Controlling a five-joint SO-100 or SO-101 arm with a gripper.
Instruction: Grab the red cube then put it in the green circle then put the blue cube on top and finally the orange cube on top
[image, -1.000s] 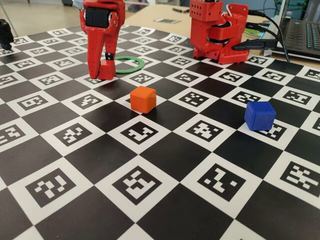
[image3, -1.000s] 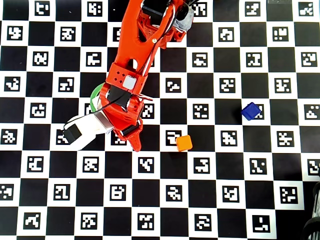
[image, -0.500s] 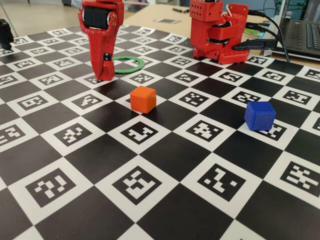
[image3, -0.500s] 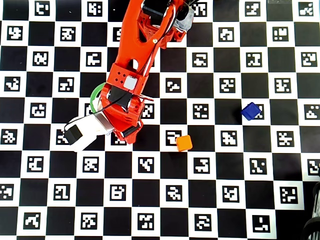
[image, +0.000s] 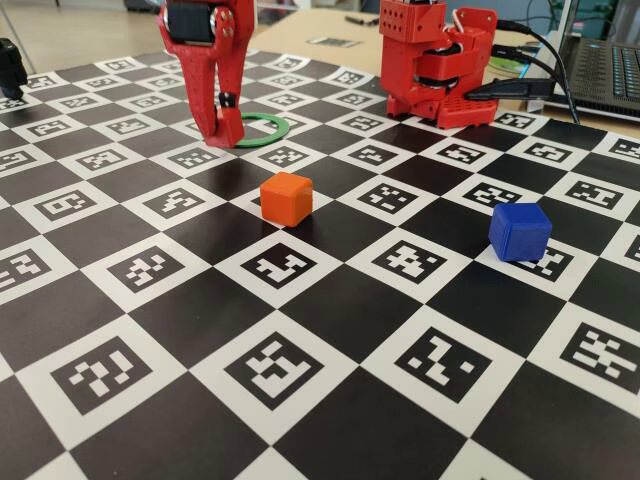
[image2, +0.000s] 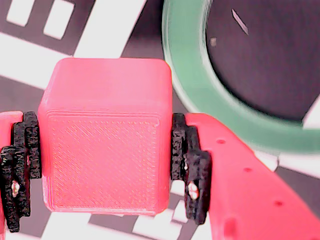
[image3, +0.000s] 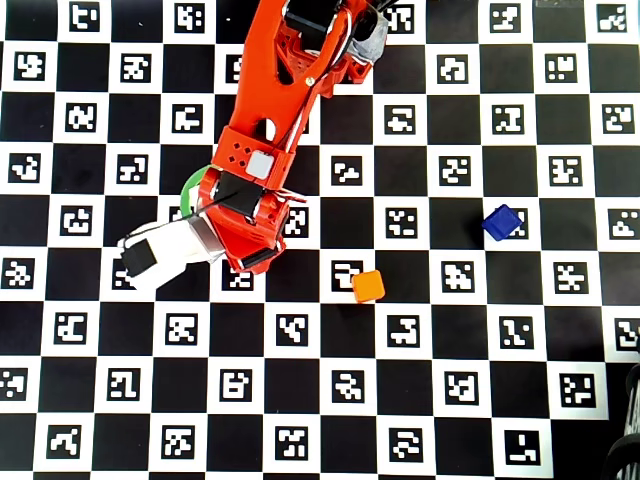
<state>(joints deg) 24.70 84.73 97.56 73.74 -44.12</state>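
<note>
In the wrist view the red cube fills the space between the two black pads of my gripper, which is shut on it. The green circle lies just beyond the cube, up and to the right, apart from it. In the fixed view the gripper hangs at the near left edge of the green circle, and its red fingers hide part of the cube. The orange cube and the blue cube sit loose on the board. From overhead, the arm covers most of the green circle.
The arm's red base stands at the back of the checkered marker board. A laptop and cables lie at the back right. A black object stands at the far left edge.
The gripper closed on the red cube, which stood on the board beside the circle. It then rose a little and moved back toward the green circle with the cube.
</note>
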